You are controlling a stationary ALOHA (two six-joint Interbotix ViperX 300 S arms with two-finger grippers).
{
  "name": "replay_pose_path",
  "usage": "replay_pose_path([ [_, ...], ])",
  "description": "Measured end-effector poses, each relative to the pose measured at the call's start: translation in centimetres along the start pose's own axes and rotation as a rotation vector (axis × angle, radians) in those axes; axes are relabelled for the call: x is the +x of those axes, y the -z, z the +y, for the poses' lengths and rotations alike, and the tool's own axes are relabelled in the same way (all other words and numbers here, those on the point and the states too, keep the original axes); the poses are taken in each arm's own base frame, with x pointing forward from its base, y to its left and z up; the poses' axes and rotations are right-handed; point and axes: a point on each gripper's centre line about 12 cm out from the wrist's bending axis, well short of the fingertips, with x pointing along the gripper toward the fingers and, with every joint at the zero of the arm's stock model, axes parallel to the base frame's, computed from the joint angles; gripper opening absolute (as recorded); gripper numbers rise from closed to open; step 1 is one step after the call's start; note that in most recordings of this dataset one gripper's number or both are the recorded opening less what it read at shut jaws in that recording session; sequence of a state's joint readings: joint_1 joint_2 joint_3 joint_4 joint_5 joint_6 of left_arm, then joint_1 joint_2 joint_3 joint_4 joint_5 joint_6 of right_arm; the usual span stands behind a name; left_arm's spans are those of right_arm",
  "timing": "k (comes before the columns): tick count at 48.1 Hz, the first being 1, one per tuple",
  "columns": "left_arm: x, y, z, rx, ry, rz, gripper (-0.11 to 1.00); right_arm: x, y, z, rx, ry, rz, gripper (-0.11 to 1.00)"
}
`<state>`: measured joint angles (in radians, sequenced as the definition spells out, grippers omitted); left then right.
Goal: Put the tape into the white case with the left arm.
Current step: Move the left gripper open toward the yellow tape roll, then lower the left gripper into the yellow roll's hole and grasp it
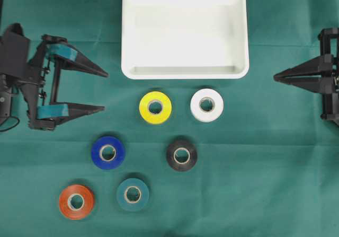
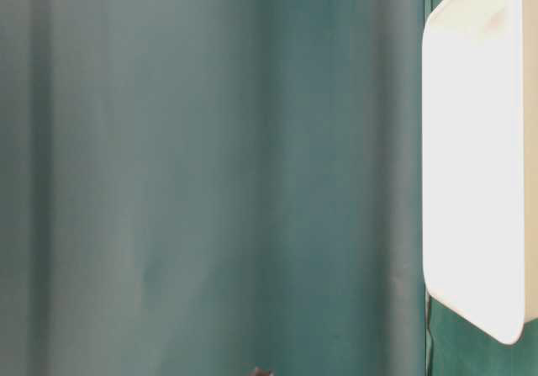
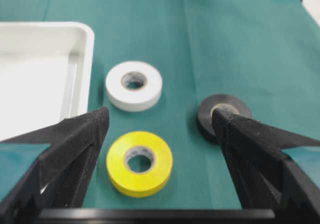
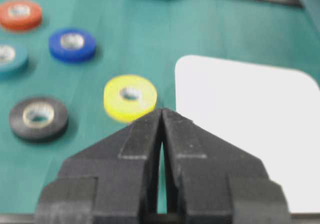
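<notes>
Orange roll (image 1: 76,201) overhead and right wrist-view, white roll (image 3: 134,84) wrist-view – nearer

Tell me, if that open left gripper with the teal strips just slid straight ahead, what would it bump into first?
Probably the yellow roll of tape, which lies between and just ahead of the left gripper's spread fingertips in the wrist view. From overhead it sits about on the lower finger's line, so height and aim stay uncertain.

Spread black fingers (image 3: 75,144) frame the yellow tape (image 3: 139,163), with white tape (image 3: 133,85) beyond.
</notes>
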<state>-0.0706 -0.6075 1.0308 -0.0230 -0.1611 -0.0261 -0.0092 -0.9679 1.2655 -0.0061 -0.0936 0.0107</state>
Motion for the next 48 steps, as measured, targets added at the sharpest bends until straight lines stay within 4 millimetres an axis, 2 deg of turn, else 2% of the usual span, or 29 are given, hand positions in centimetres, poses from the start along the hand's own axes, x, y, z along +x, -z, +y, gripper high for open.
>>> replay_pose_path([
  [11,1.9,0.4,-0.4,0.004,0.011,0.050,0.98,-0.3,2.9,0.0,-0.007,0.002,0.118,-0.09],
  [29,5.2,1.7,-1.1,0.013,0.026,0.181,0.98,-1.3,6.2,-0.1,-0.009,0.003,0.233,-0.09],
  [39,6.5,2.3,-1.5,0.018,0.035,0.244,0.98,-1.8,6.5,-0.1,-0.018,0.003,0.227,-0.09],
  [48,6.8,2.5,-1.6,0.018,0.036,0.269,0.98,-1.9,6.4,-0.1,-0.024,0.003,0.221,-0.09],
])
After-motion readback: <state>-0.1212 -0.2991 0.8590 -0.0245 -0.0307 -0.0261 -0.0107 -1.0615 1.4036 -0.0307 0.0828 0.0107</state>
